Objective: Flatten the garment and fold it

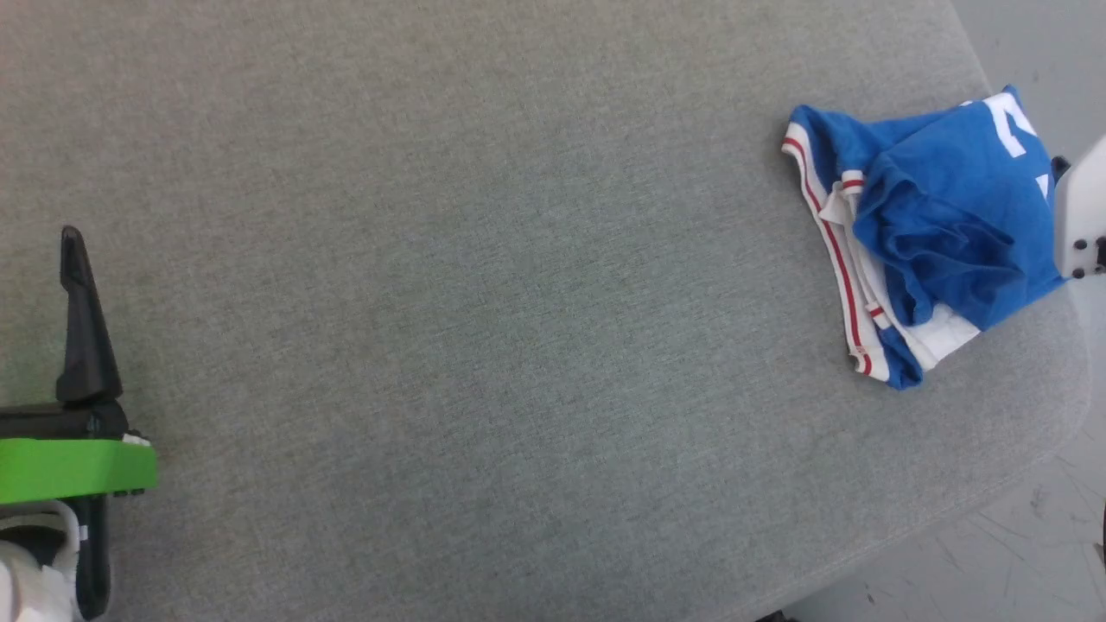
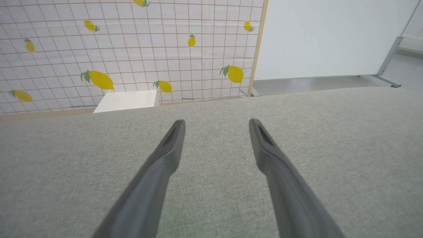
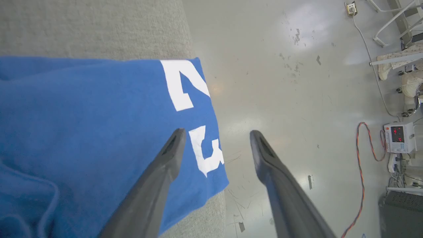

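Observation:
The garment [image 1: 933, 233], a royal-blue T-shirt with white sleeves and red stripes, lies bunched and partly folded at the right edge of the grey padded table [image 1: 484, 285]. In the right wrist view its blue cloth with white numerals [image 3: 99, 132] reaches the table's edge. My right gripper [image 3: 216, 135] hovers open above that edge, one finger over the cloth, the other over the floor, holding nothing. A pale part of the right arm [image 1: 1084, 216] shows beside the garment. My left gripper [image 2: 216, 125] is open and empty over bare table at the far left, one finger [image 1: 82, 320] showing in the head view.
Beyond the table's right edge is pale floor [image 3: 297, 82] with a red cable [image 3: 360, 158] and a small device [image 3: 398, 137]. Behind the table stand a lemon-print grid screen [image 2: 132, 49], a white panel [image 2: 330, 36] and a white box [image 2: 127, 100].

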